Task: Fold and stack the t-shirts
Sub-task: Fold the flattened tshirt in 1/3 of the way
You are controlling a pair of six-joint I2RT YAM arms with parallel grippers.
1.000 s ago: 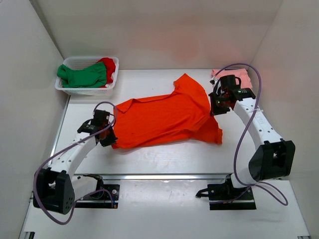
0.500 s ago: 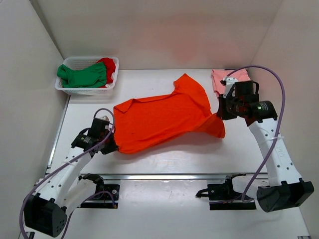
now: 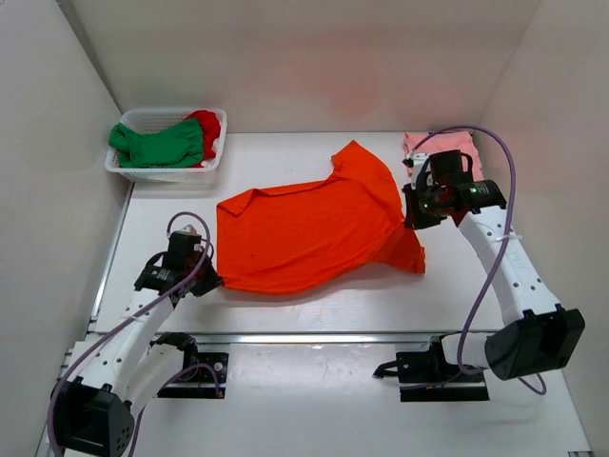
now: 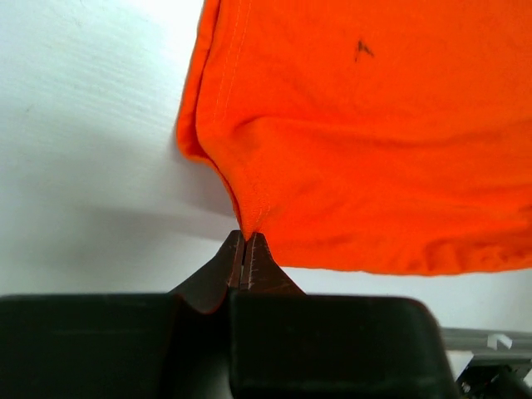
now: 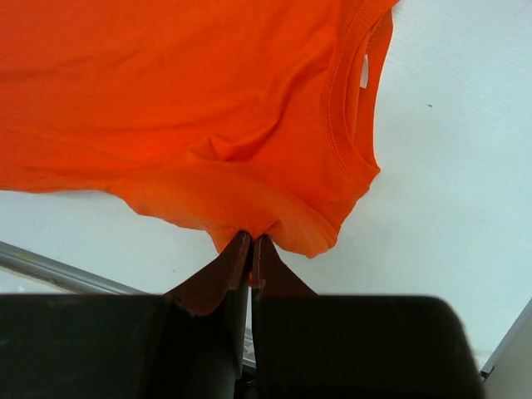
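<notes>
1. Between your two pincers: the orange t-shirt (image 3: 304, 228) lies spread out, not yet folded.
2. Your left pincer (image 4: 248, 238) is clamped on the near hem corner. Your right pincer (image 5: 252, 243) pinches cloth near the collar.
3. Just behind the right pincer: the pink t-shirt (image 3: 455, 145), apparently folded.
4. Well beyond the left pincer: the green t-shirt (image 3: 157, 143) and red t-shirt (image 3: 206, 124) wait in the basket (image 3: 162, 174). Most of the job remains.
</notes>
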